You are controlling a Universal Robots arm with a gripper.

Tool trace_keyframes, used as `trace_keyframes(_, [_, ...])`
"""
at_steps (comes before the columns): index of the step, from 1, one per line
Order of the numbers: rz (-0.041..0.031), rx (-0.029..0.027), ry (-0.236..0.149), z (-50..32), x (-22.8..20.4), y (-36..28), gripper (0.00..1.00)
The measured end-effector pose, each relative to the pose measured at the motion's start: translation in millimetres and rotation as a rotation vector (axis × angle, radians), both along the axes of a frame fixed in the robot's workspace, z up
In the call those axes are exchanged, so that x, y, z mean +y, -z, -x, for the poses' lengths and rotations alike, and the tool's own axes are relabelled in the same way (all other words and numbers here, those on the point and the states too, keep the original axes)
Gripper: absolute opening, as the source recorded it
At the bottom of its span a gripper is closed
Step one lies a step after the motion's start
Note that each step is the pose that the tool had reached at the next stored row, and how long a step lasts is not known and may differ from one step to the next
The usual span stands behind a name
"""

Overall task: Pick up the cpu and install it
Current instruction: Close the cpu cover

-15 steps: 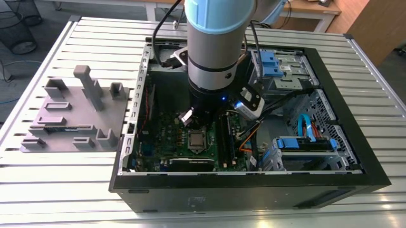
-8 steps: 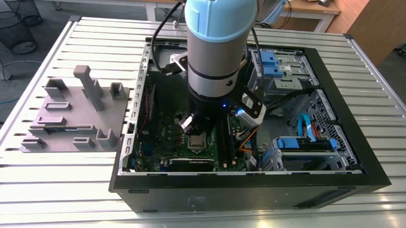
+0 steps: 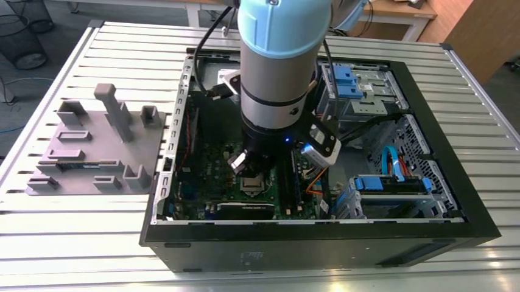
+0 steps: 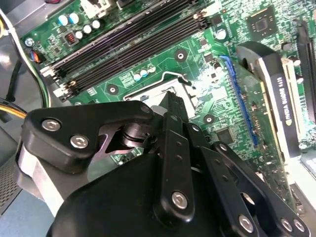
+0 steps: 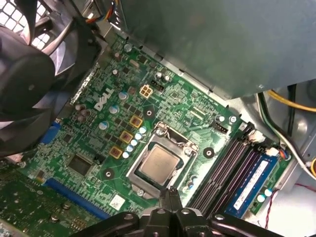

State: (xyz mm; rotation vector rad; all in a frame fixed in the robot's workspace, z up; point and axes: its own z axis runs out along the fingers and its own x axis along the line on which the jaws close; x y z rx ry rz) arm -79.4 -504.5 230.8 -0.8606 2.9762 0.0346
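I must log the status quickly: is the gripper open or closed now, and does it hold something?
The gripper: closed, holding nothing; the cpu lies in the socket.

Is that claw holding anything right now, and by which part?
Nothing: the gripper is shut and empty; the cpu lies in the socket.

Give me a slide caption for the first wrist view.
Wrist close-up: the tool, fingers shut, poised close to the cpu lying in the socket of the green motherboard.
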Motion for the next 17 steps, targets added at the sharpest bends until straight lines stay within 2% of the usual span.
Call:
trace_keyframes(3, [0.0037, 0.0016, 0.006, -0.1, -2.1, 1.5, 0.11])
trace_keyframes(10, [0.0057, 0.0026, 0.018, 0.0, -9.1, 7.3, 0.11])
trace_keyframes(17, [0.0106, 0.0028, 0.035, 1.7, -10.7, 17.6, 0.11])
